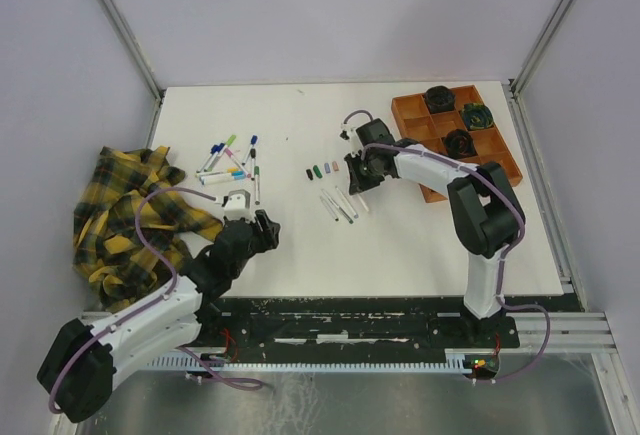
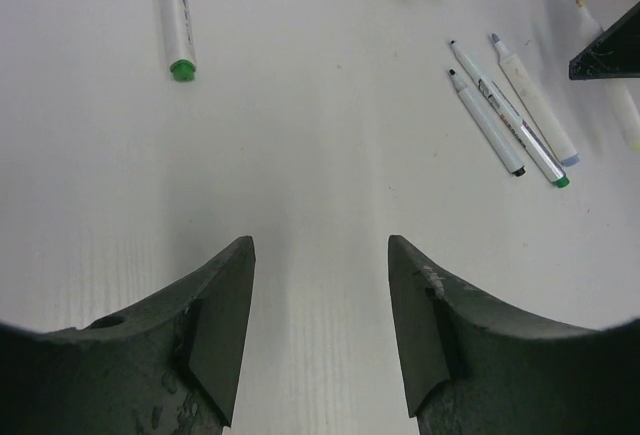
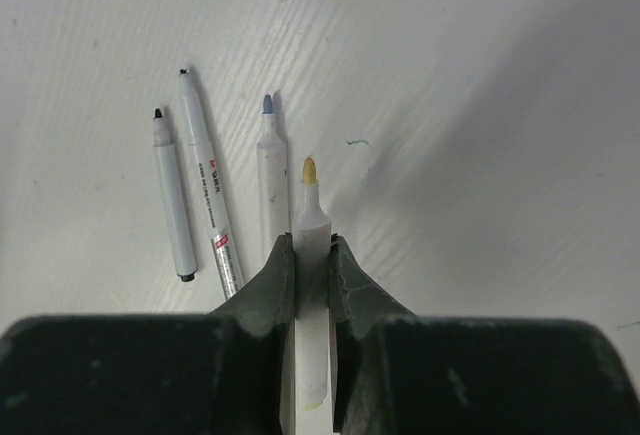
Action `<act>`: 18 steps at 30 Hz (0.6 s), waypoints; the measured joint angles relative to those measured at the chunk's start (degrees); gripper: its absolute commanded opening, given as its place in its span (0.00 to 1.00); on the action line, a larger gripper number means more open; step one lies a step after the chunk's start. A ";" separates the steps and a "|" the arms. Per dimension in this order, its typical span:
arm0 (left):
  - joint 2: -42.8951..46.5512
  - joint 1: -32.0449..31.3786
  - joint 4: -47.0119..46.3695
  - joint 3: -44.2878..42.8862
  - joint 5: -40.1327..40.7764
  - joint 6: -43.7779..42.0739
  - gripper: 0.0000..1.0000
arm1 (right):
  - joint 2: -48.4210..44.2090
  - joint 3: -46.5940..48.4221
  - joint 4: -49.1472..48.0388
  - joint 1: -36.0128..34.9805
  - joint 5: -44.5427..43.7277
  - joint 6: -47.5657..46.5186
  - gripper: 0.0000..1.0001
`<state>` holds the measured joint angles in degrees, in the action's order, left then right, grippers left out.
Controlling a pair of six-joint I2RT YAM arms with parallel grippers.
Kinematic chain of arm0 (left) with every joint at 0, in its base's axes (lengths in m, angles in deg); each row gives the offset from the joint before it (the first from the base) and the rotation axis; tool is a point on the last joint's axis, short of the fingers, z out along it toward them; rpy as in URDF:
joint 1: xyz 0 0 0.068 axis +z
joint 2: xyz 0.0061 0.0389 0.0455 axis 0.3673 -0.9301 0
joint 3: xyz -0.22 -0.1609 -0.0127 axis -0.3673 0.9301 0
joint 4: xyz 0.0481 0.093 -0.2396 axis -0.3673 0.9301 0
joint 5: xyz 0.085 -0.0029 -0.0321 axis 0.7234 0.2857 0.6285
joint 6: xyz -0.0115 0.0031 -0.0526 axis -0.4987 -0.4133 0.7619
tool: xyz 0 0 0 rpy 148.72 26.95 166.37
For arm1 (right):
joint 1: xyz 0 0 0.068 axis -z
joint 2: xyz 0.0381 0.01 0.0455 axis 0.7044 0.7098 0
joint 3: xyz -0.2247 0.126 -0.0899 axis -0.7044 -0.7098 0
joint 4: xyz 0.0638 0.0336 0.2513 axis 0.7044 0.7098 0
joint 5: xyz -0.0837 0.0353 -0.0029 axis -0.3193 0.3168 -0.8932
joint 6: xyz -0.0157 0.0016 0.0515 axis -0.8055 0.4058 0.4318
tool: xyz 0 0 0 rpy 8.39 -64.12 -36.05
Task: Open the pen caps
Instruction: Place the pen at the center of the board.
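Top external view says this job is maybe a third done. Four loose caps (image 1: 320, 169) sit in a neat little row mid-frame: black, green, blue and a peachy one. Just below them, three bare pens (image 1: 338, 205) lie side by side with their tips showing.

The fourth open one is the yellow-tipped pen (image 3: 310, 195). In the right wrist view, the right gripper (image 3: 312, 245) has its fingers pinched snug on the barrel, low over the table beside the other three. My guess is it's about to be set down with them.

What's left is the pile of capped pens (image 1: 232, 160) toward the upper left of the top view. I count six or seven with blue, green and pink caps on, none of them touched. The left gripper (image 2: 320, 250) hangs over bare table at lower left with its fingers apart and nothing between them. It's just short of that pile.

The surface is a plain white table (image 1: 400, 245), matte with a few faint scuffs. An orange tray (image 1: 405, 115) with dark round things sits at upper right, and a yellow plaid cloth (image 1: 130, 215) is bunched at the left edge. Pale walls (image 1: 330, 15) with metal rails box the whole thing in.
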<state>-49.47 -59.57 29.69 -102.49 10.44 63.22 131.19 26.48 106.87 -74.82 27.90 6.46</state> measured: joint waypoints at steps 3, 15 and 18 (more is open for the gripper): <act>5.05 0.00 -0.52 2.95 -0.22 -0.04 0.66 | 1.18 0.83 0.52 0.02 -1.18 -0.20 0.17; 19.41 0.00 -1.77 7.61 -0.13 -0.09 0.68 | 5.18 4.07 4.55 0.02 -1.64 -0.44 0.29; 19.43 0.00 -1.73 7.87 -0.13 -0.07 0.68 | 5.18 4.28 4.81 0.02 -1.70 -0.44 0.32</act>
<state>-30.04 -59.57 27.96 -94.62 10.30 63.15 136.37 30.77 111.68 -74.80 26.20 6.02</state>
